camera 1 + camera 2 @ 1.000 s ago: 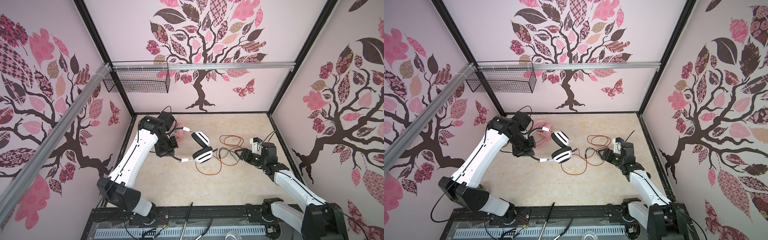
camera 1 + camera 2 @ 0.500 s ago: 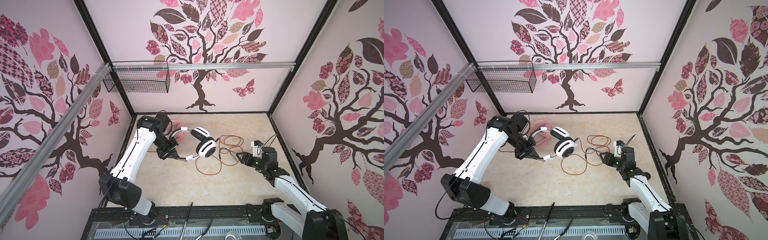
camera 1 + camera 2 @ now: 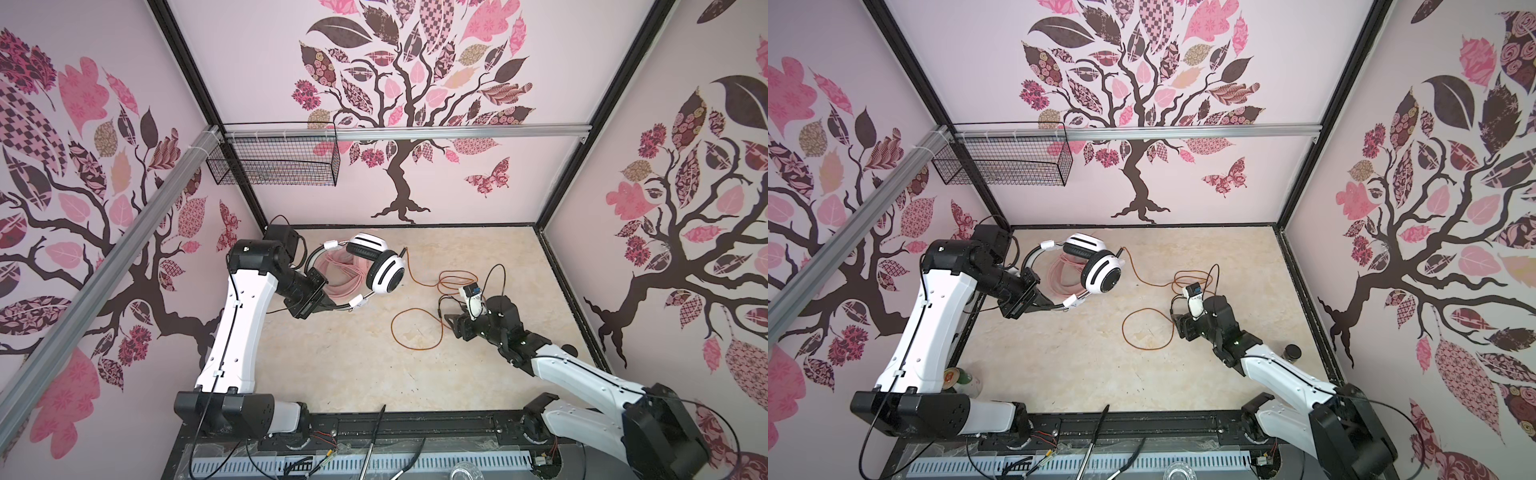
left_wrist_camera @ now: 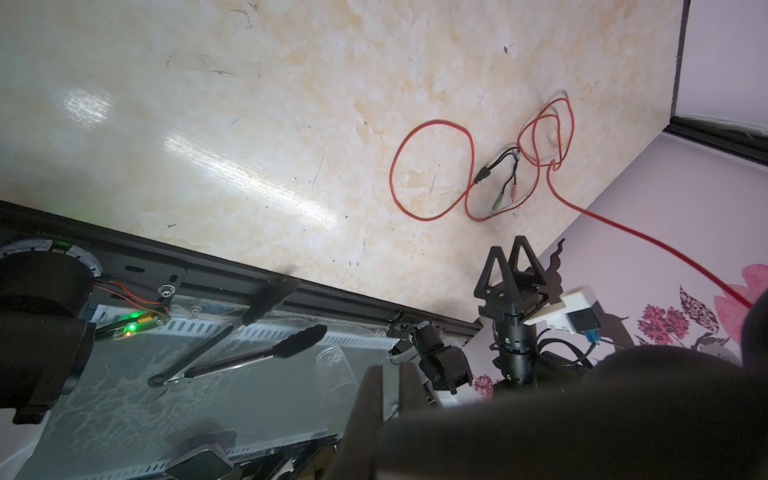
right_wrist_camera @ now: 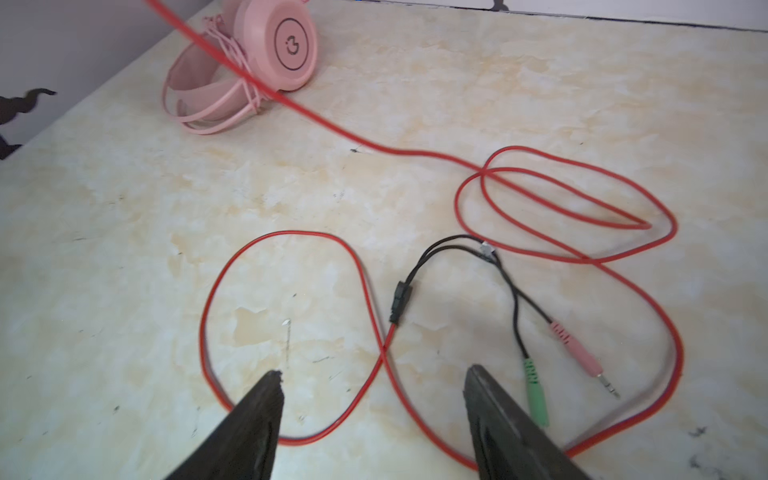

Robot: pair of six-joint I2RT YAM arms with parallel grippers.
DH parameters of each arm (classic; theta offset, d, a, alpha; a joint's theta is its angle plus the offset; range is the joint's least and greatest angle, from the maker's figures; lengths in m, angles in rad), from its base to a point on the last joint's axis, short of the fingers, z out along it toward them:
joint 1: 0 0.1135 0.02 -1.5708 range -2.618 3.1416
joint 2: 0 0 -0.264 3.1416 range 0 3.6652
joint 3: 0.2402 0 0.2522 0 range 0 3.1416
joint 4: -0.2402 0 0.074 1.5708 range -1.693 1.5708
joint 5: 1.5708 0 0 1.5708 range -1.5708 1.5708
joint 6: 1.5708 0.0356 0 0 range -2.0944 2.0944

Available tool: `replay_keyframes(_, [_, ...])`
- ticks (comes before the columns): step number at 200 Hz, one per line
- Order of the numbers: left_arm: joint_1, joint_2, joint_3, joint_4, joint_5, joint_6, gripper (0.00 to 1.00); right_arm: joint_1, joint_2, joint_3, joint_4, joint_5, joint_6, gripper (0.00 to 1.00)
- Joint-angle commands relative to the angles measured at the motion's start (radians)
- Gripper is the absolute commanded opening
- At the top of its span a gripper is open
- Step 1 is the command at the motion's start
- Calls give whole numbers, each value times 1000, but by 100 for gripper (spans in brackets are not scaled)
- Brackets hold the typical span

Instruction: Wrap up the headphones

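In both top views, my left gripper (image 3: 322, 300) was clamped on the thin black headband of the white-and-black over-ear headset (image 3: 384, 276). It held the headset off the marbled beige surface (image 3: 332, 365) at the far left, over the pale pink headset (image 3: 351, 277) lying there. The orange-red cord (image 3: 417, 349) trailed right into loose loops on the surface, and my right gripper (image 3: 448, 322) sat low, just right of the near loop.

From the left wrist, my left gripper's fingers (image 4: 370, 395) were pressed close together beside a dark blur.

From the right wrist, the right gripper (image 5: 374, 378) stood with its jaws apart and nothing between them, over a crossing of the cord. The green plug (image 5: 534, 390) and pink plug (image 5: 575, 349) lay just beside it.
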Motion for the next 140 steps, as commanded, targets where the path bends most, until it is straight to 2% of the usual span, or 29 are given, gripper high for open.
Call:
replay_keyframes(1, [4, -16, 67, 26, 44, -11, 0, 0, 92, 90, 33, 83, -145, 70])
replay_keyframes(33, [6, -17, 83, 38, 54, -19, 0, -1, 204, 134, 104, 24, -226, 65])
replay_keyframes(50, [6, -15, 90, 40, 57, -19, 0, -1, 283, 177, 133, 82, -228, 62])
replay_keyframes(71, [6, -10, 103, 37, 59, -14, 0, -2, 375, 258, 85, 114, -254, 58])
replay_keyframes(94, [6, -5, 114, 36, 62, -10, 0, -5, 421, 288, 101, 159, -272, 49])
replay_keyframes(116, [6, 4, 122, 36, 63, -6, 0, -8, 446, 301, 128, 205, -312, 48])
replay_keyframes(140, [6, 7, 121, 40, 71, -4, 0, -36, 471, 306, 153, 178, -316, 47])
